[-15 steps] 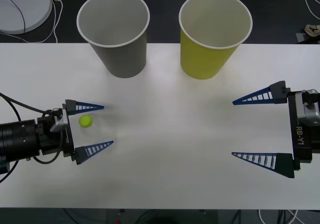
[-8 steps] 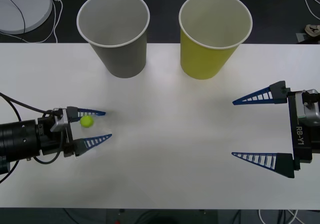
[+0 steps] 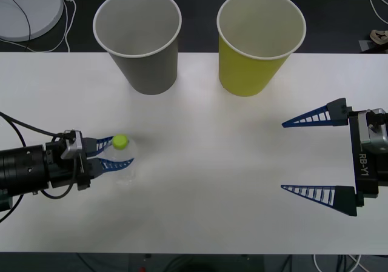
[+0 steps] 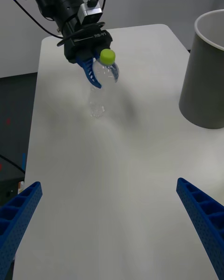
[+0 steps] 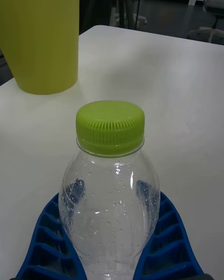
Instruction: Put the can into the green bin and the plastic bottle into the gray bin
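Left tool (image 3: 117,152) clamped on small clear plastic bottle (image 3: 118,159) — lift it upright, clear the tall gray paper cup's (image 3: 140,45) rim.

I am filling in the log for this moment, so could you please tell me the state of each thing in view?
plastic bottle: capped, tilted, gripped around its body.
left gripper: shut on the bottle, at the table's left.
right gripper: open, holding nothing, at the table's right.
gray bin: upright, nothing visible inside.
green bin: upright, nothing visible inside.
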You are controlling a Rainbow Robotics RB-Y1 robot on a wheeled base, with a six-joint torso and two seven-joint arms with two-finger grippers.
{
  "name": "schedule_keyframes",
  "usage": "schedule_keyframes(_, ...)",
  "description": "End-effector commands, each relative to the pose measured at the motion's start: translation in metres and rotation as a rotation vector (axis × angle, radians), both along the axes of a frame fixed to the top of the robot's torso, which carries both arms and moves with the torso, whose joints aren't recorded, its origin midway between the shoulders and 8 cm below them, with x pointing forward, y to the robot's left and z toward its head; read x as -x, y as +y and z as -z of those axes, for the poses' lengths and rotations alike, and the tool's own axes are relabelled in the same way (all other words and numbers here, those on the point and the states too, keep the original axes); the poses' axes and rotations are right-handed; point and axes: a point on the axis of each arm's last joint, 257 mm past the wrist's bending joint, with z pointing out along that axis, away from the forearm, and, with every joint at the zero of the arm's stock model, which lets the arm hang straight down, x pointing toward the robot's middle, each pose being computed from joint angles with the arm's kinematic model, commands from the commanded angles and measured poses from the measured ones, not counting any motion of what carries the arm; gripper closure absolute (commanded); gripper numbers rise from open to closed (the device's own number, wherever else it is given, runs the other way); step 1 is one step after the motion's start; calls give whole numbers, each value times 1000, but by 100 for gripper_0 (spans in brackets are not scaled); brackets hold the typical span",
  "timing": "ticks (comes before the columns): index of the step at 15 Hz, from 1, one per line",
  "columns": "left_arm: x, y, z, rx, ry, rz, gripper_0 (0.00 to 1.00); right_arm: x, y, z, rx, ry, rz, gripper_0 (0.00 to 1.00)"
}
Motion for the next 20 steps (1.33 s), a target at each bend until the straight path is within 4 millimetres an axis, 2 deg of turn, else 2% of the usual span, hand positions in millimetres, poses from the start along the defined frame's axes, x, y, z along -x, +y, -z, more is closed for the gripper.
schedule_keyframes(1, 0, -1, -4, 22, 5, -1, 100, 0, 0, 0, 0, 0, 0, 0)
schedule_keyframes(15, -11, 28, -57, 18, -11, -45, 100, 0, 0, 0, 0, 0, 0, 0)
schedule_keyframes(20, -9, 44, -72, 16, -5, -131, 100, 0, 0, 0, 0, 0, 0, 0)
